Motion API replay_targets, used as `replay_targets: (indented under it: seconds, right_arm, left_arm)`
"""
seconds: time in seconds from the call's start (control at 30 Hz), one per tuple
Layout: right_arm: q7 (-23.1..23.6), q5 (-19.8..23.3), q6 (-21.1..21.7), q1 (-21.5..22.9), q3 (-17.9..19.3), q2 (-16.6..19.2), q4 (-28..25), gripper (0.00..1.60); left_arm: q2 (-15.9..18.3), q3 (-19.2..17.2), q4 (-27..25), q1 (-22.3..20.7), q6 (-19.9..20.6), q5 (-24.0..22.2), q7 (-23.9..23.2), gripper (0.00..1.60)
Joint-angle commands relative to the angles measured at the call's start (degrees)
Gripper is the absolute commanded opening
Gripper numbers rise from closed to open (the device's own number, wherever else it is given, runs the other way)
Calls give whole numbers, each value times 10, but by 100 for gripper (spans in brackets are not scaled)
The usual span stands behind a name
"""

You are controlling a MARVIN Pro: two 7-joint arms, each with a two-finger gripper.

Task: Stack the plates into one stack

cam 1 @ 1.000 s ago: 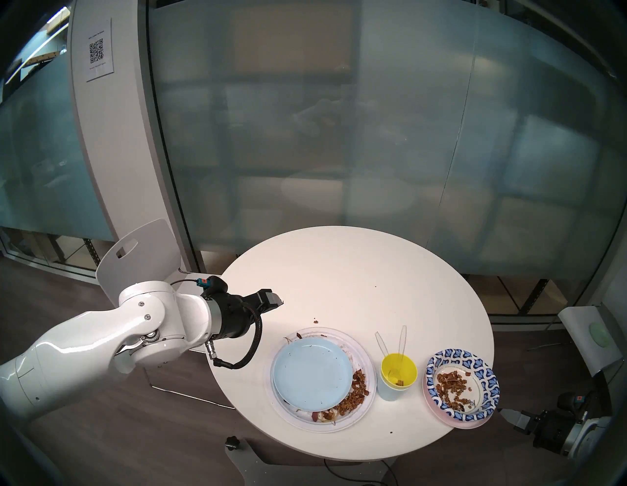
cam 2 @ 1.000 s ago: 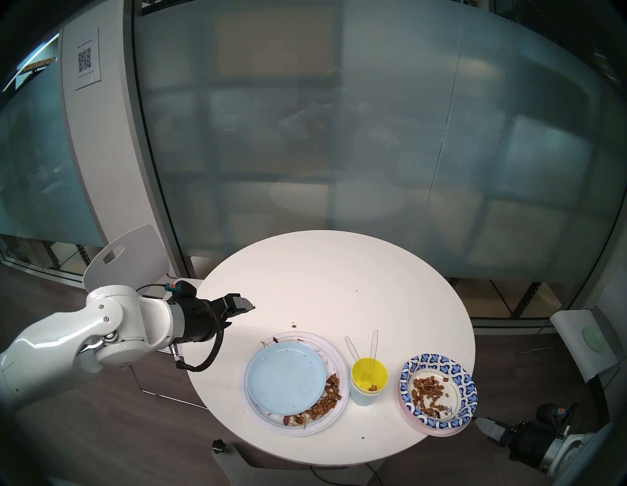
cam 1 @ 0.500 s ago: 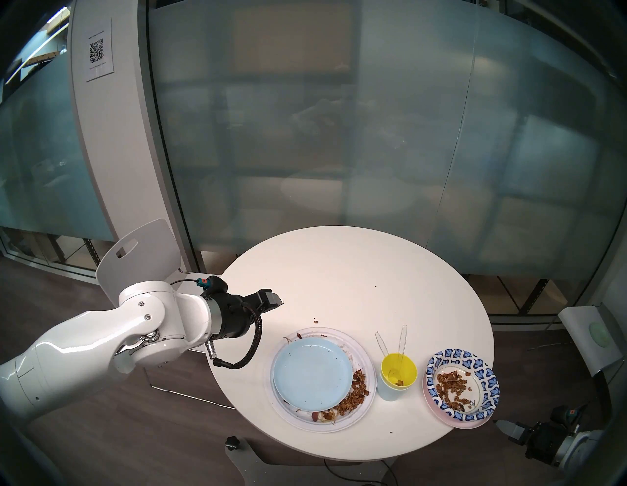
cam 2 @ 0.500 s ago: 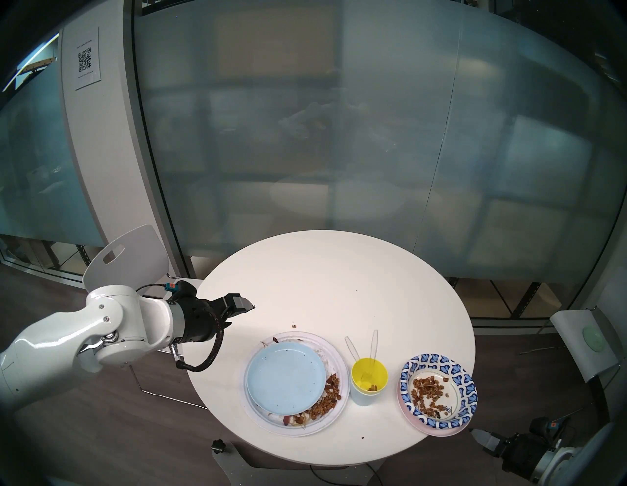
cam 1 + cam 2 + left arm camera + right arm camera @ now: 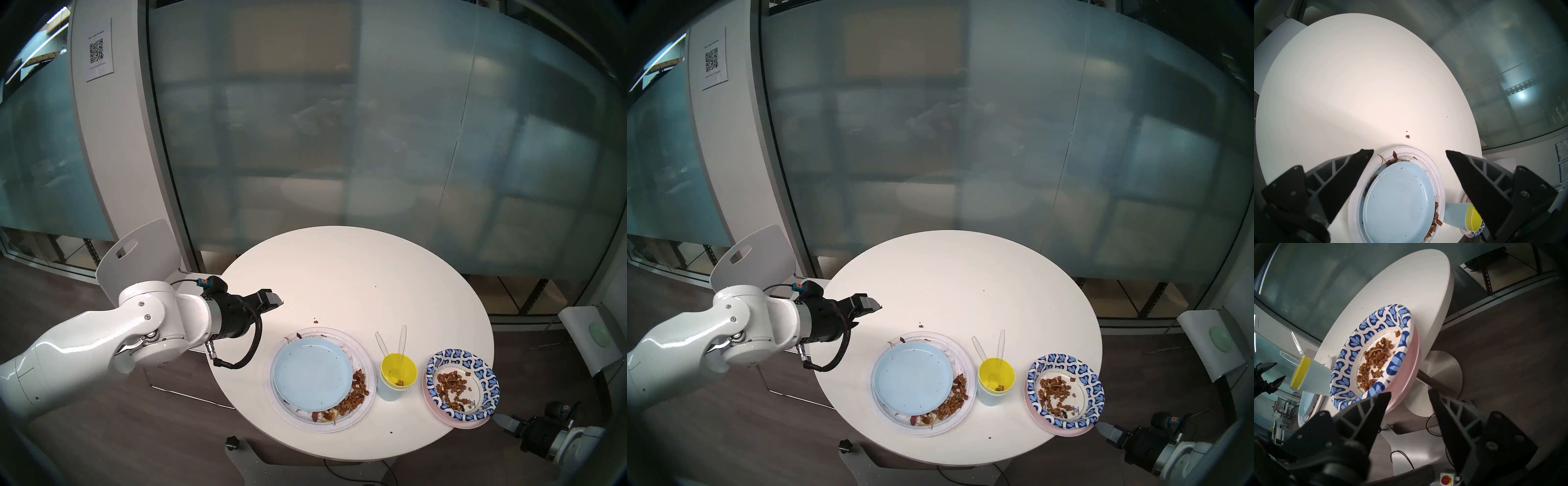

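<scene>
The light blue plate (image 5: 312, 373) lies on the large white ridged plate (image 5: 365, 353), which holds food scraps, at the table's front middle. The blue-white patterned paper plate (image 5: 488, 381), with scraps in it, sits on the pale pink plate (image 5: 475, 424) at the front right, overhanging the table edge. My left gripper (image 5: 280, 302) is open and empty, above the table to the left of the white plate; in the left wrist view (image 5: 1407, 151) both plates show below it. My right gripper (image 5: 497, 418) is open, off the table edge right beside the pink plate's rim (image 5: 1413, 361).
A yellow cup (image 5: 398, 371) nested in a light blue cup (image 5: 388, 390), with two clear plastic utensils in it, stands between the two plate piles. Crumbs (image 5: 315, 321) lie on the round white table (image 5: 356, 271). A white chair (image 5: 135, 254) stands behind my left arm.
My right gripper has shifted a little lower and in toward the pink plate's rim. The left arm and the plates have not moved.
</scene>
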Motion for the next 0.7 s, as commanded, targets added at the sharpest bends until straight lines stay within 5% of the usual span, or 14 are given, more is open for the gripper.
replay_targets:
  seconds: [0.0, 0.67]
  right_arm:
    - [3, 6, -6, 27, -3, 14, 4, 107]
    - [-5, 6, -10, 65, -25, 22, 34, 118]
  left_arm:
    - [1, -5, -6, -5, 0, 1, -3, 160]
    - [2, -4, -6, -6, -1, 1, -4, 160]
